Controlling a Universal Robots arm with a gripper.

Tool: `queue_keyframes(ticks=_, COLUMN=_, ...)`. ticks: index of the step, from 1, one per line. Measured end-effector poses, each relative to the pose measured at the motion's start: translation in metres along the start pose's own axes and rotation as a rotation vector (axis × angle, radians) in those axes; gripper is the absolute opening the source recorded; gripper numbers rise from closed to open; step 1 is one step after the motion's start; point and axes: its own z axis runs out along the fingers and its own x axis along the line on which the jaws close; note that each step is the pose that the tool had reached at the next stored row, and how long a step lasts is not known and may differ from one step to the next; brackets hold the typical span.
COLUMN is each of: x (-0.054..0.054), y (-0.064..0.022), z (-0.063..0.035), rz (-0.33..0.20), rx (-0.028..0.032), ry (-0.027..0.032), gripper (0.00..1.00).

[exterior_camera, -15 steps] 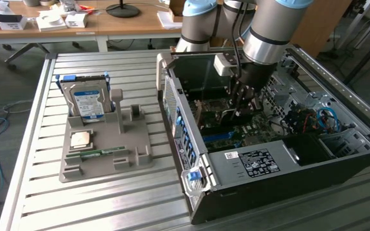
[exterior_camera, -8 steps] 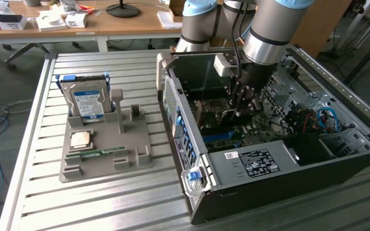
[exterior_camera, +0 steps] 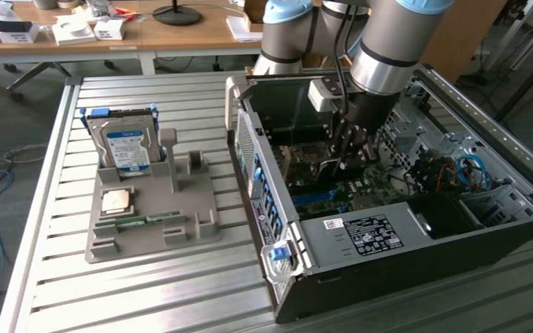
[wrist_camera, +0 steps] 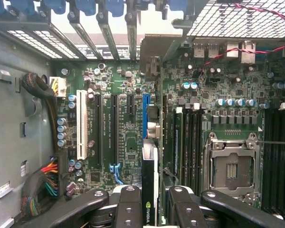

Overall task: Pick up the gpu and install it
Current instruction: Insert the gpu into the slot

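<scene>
My exterior view looks down obliquely from a distance on the table [exterior_camera: 155,291] and open computer case [exterior_camera: 368,277]; my wrist view faces the motherboard [wrist_camera: 128,142] close up, which both share.

The tool [wrist_camera: 153,209] held the gpu [wrist_camera: 150,173] by its thin edge, with one finger on each side. The gpu was lined up with the long blue slot [wrist_camera: 146,114] on the green motherboard [wrist_camera: 128,156]. A white slot [wrist_camera: 81,124] sat on one side of it. An empty square chip socket [wrist_camera: 232,168] sat on the other side. Coloured wires [wrist_camera: 50,171] ran along the grey case wall [wrist_camera: 14,142].
</scene>
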Motion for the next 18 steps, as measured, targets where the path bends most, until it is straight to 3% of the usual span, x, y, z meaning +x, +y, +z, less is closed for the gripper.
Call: queue_keyframes(ticks=18, x=0.0041, y=0.0045, z=0.0007, rz=0.0, rx=-0.0001, ry=0.0, gripper=0.27)
